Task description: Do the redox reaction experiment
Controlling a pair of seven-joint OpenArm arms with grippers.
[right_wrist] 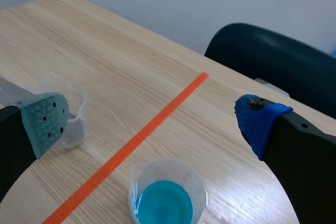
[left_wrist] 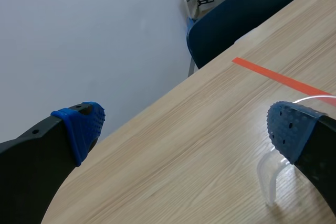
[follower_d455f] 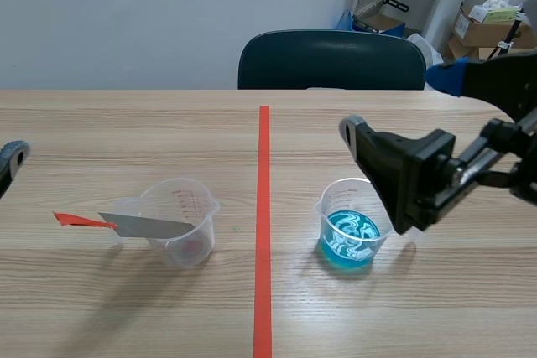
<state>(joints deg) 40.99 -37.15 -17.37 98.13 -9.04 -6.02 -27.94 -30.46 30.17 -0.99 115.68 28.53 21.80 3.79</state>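
1. So, the blue-liquid beaker point(follower_d455f: 351, 228) stands upright on the table point(follower_d455f: 126, 123), just right of the orange-red tape line point(follower_d455f: 263, 224). It is a clear plastic cup, about a third full.
2. The right gripper point(follower_d455f: 382, 178) hangs over the beaker's right rim with its fingers spread wide and nothing between them. In the right wrist view the beaker point(right_wrist: 168, 195) sits low between the two pads point(right_wrist: 44, 121). Whether they touch is unclear.
3. A clear measuring cup point(follower_d455f: 180, 220) stands left of the tape, well apart from the beaker, upright, with red graduations.
4. A grey metal strip point(follower_d455f: 143, 225) with an orange-red end point(follower_d455f: 80, 220) lies across the measuring cup's rim, its orange end sticking out to the left.
5. The left gripper point(left_wrist: 186, 129) has its fingers apart and holds nothing. The measuring cup's handle point(left_wrist: 270, 174) shows just beside one blue pad point(left_wrist: 291, 129). In the scene view only a fingertip point(follower_d455f: 10, 157) shows at the table's left edge.
6. A dark chair point(follower_d455f: 331, 60) stands behind the far table edge, with cardboard boxes point(follower_d455f: 491, 27) at the back right.
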